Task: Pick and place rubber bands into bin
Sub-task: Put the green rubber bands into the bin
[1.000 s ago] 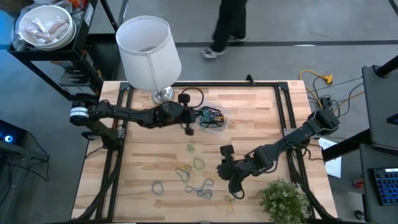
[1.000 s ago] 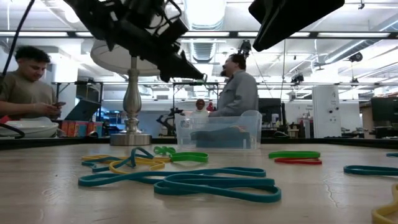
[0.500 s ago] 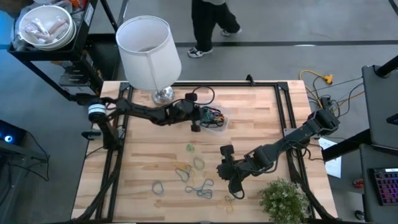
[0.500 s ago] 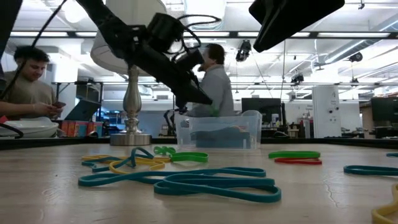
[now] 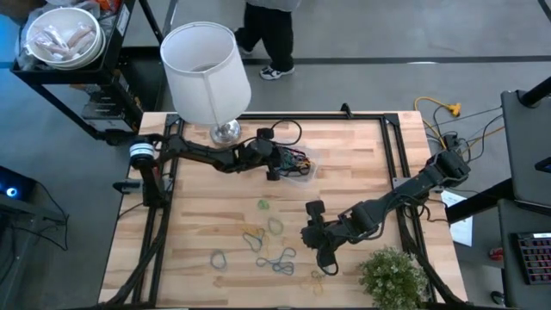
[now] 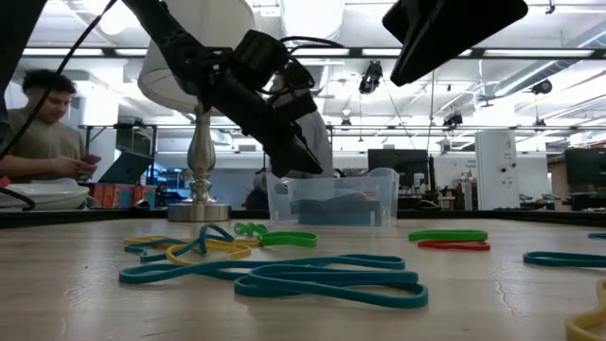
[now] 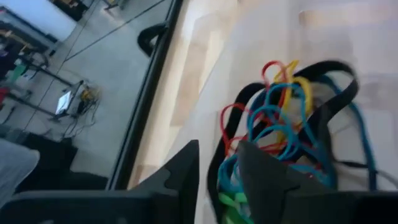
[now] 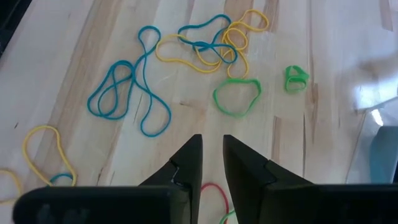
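Observation:
The clear bin (image 5: 303,170) stands on the table at the far middle and holds a tangle of rubber bands (image 7: 280,118) in blue, red, yellow and black. My left gripper (image 5: 274,169) is at the bin's left rim, just above that tangle (image 7: 219,149), and is opening around a green rubber band. Several loose rubber bands (image 5: 267,245) lie flat on the wood nearer the front. My right gripper (image 5: 306,237) hovers just right of them, its fingers a little apart, most likely with something between them, and its wrist view (image 8: 211,140) looks down on them. My left gripper has a green rubber band (image 7: 231,208) between its two fingers. Only a small bit of the band shows far back in the gap, so I cannot tell whether it is still held. The fingers slant down from the table's left toward the bin.
A white lampshade (image 5: 205,69) on a metal base (image 5: 225,131) stands at the far left, close behind my left arm. A potted plant (image 5: 392,274) sits at the near right corner. People stand beyond the table's far edge.
My left gripper has come down at the bin's left rim, carrying the green band. A person has walked past behind the table.

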